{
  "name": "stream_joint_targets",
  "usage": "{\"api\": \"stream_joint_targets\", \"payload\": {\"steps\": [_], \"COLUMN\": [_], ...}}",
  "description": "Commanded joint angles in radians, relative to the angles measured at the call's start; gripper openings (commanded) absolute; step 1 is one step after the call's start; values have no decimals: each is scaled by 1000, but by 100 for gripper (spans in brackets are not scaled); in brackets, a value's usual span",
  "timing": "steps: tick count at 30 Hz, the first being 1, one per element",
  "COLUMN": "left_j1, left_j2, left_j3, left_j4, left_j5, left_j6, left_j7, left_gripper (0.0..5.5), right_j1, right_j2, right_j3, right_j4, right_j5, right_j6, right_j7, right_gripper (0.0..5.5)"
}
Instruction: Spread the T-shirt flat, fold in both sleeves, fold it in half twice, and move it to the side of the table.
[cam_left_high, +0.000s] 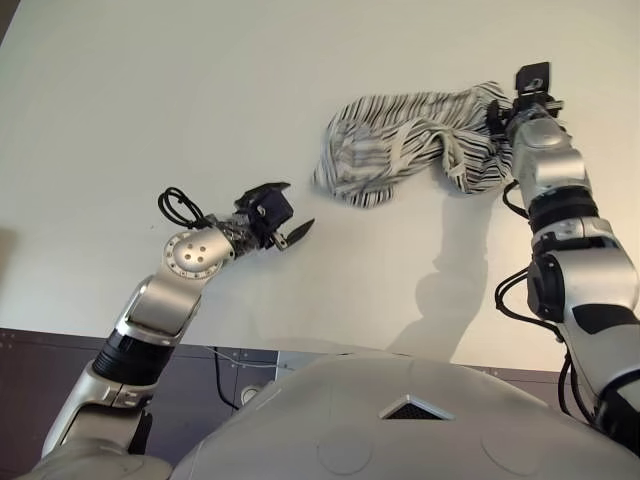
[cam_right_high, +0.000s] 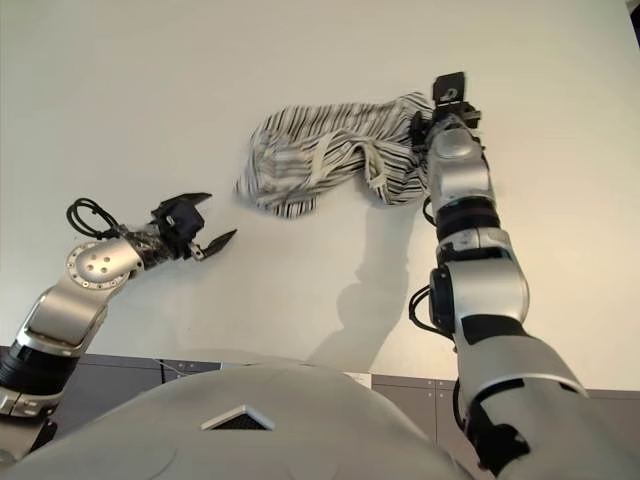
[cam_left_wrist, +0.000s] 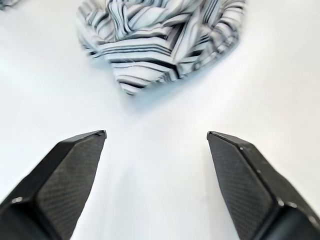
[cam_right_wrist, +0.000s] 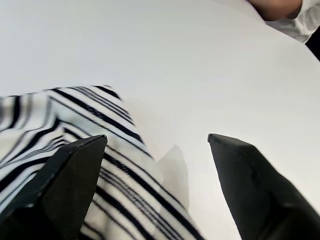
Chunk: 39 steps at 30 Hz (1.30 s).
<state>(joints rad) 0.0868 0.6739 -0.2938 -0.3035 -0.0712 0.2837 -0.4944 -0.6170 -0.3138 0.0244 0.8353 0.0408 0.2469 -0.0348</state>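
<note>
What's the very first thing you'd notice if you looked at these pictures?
A black-and-white striped T-shirt lies in a crumpled heap on the white table, toward the far right. The right gripper is at the heap's right end, open, with one finger over the cloth. The left gripper, open too, is over bare table to the left of the shirt and nearer the robot.

T-shirt (cam_left_high: 420, 140) | striped black-white; crumpled, unfolded | table's far right, seemingly
</note>
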Motion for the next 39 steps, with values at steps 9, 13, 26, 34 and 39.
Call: {"api": "stream_joint_targets", "payload": {"steps": [9, 13, 26, 34, 39], "left_j1": [-125, -123, -205, -267, -317], "left_j2": [-102, -59, -225, -329, -322], "left_j3": [46, 54, 62, 24, -29], "left_j4": [104, 166, 267, 423, 621], "left_j5": [57, 154, 85, 93, 195], "left_j6": [-103, -200, -155, -118, -145], "left_j7": [-3, -6, -37, -61, -34], "left_gripper": [375, 375, 375, 375, 375], "right_j1": [237, 290, 158, 164, 135], "right_j2": [-115, -240, -130, -153, -129], "right_j3": [287, 270, 450, 487, 475], "right_j4": [-742, -874, -567, -580, -568], "right_j5": [31, -55, -315, -396, -389], "right_j6": [49, -132, -265, -278, -244], "right_j7": [669, 726, 701, 763, 801], "right_gripper": [374, 374, 374, 374, 374]}}
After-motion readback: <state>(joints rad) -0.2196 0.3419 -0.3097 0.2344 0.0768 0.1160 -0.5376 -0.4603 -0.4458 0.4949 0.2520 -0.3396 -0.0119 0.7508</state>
